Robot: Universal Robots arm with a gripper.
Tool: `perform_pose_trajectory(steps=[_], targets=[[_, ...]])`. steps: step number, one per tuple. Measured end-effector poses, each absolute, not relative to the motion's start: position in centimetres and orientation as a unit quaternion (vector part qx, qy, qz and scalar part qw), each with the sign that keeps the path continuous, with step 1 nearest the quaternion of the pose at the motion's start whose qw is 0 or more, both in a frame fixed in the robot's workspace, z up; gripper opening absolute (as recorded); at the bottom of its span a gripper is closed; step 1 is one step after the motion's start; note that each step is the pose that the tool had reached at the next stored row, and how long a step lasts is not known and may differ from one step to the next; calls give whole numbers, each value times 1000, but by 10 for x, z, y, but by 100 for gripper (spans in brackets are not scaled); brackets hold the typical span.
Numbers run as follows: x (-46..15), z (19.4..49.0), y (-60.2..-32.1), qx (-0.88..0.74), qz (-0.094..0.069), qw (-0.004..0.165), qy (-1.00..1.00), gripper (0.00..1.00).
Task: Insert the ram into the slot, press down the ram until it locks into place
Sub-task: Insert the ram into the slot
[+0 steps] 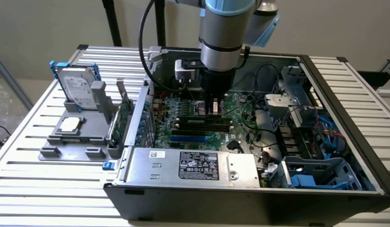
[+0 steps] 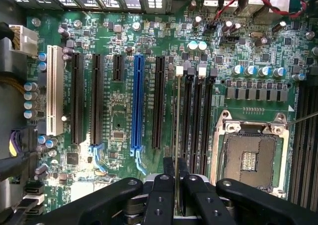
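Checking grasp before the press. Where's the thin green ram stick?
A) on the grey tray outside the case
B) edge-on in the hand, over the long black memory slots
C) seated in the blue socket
B: the thin green ram stick is clamped edge-on in the black hand, running along a long black plastic memory slot.

Slatted metal table (image 1: 24,146), pale ribs running right across the scene. Sitting on it is the open black computer case (image 1: 245,201), laid on its side, filling the middle and the exterior view's right. Just beside it, on the exterior view's left, a grey plastic holder tray (image 1: 68,139) rests flat on the slats.
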State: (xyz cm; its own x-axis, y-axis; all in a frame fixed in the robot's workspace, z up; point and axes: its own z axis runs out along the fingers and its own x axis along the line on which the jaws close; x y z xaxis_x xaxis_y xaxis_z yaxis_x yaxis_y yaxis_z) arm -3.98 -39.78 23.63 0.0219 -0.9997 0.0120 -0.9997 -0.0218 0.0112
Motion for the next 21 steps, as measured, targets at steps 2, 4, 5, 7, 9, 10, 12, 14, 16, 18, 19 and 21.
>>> perform_pose_trajectory(steps=[2,4,5,7,9,10,12,14,16,18,19,21], targets=[[-40,236,-398,715,0,9,-699,14],[-39,235,-397,715,-1,9,-699,14],[-39,234,-397,715,-1,10,-699,14],[-39,233,-397,715,-3,11,-699,14],[-38,232,-396,715,-4,12,-699,14],[-38,232,-396,715,-4,13,-699,14],[-37,232,-396,715,-4,13,-699,14],[-36,231,-396,715,-3,14,-699,14],[-36,231,-396,715,-3,14,-699,14],[-36,231,-396,715,-3,14,-699,14],[-36,230,-396,715,-3,14,-699,14],[-36,229,-396,714,-3,14,-700,14]])
